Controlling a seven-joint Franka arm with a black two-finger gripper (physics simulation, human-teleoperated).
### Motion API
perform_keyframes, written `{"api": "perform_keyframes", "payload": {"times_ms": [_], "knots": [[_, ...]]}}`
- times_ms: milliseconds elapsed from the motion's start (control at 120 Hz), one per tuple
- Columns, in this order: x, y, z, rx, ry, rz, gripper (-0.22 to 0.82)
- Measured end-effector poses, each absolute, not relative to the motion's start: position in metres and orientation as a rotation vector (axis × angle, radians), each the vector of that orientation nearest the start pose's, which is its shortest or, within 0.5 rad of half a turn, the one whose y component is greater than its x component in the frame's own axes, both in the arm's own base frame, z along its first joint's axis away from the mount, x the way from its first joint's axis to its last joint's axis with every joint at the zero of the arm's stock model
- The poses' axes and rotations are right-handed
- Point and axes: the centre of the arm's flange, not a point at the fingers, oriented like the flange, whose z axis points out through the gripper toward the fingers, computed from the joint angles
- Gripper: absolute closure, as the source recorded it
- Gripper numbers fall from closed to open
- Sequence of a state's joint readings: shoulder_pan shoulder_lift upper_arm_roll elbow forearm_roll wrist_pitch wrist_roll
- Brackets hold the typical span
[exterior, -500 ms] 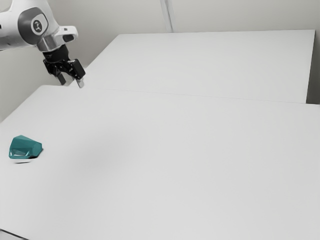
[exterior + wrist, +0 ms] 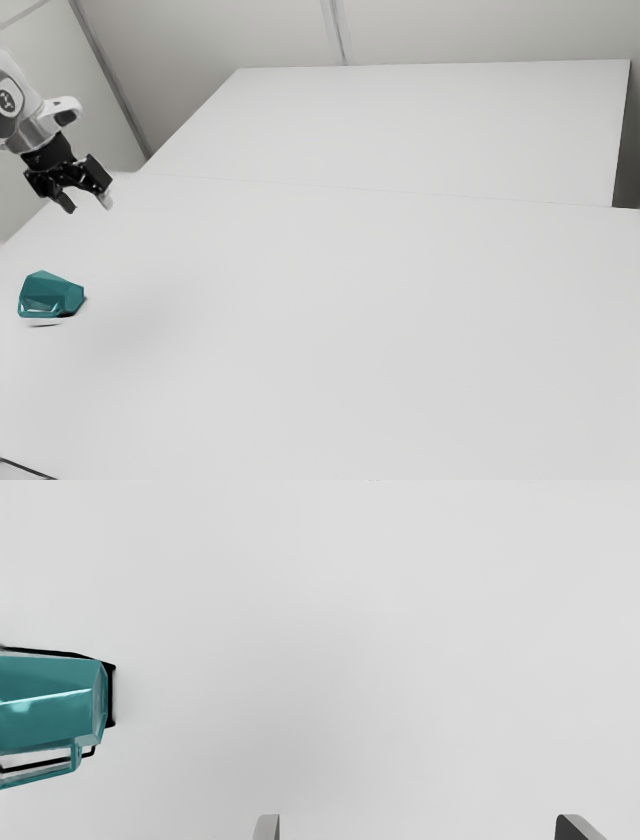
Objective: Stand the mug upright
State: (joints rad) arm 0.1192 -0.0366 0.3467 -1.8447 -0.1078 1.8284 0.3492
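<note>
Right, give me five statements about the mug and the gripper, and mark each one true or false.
1. The mug lies on its side on the table. True.
2. The gripper is shut on the mug. False: its fingers stand apart, with nothing between them.
3. The mug is teal. True.
4. The gripper rests on the table. False: it hangs above it.
5. The mug has no handle. False: a handle stands out from its side.

free room across table (image 2: 350, 300) toward the exterior view's right; teal mug (image 2: 50, 295) blocks low path at the exterior view's left.
</note>
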Motion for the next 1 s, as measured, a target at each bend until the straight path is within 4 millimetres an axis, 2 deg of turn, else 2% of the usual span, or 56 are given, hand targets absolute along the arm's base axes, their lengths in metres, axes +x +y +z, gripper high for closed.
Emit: {"api": "perform_keyframes", "payload": {"times_ms": [58, 142, 192, 233, 400, 500, 575, 667, 767, 850, 925, 1000], "knots": [[0.481, 0.29, 0.526, -3.225, -0.377, -0.14, 0.0], [0.456, 0.354, 0.501, -3.25, -0.588, -0.218, 0.0], [0.441, 0.383, 0.49, -3.266, -0.68, -0.29, 0.0], [0.432, 0.401, 0.48, -3.29, -0.727, -0.353, 0.0], [0.422, 0.441, 0.435, -3.408, -0.756, -0.627, 0.0], [0.412, 0.481, 0.411, -3.421, -0.71, -0.755, 0.0], [0.395, 0.505, 0.398, -3.417, -0.653, -0.83, 0.0], [0.37, 0.524, 0.385, -3.416, -0.55, -0.891, 0.0], [0.361, 0.536, 0.355, -3.425, -0.401, -0.878, 0.01], [0.364, 0.548, 0.334, -3.411, -0.272, -0.909, 0.01], [0.38, 0.555, 0.325, -3.381, -0.131, -0.969, 0.01], [0.384, 0.559, 0.316, -3.35, -0.031, -1.005, 0.02]]}}
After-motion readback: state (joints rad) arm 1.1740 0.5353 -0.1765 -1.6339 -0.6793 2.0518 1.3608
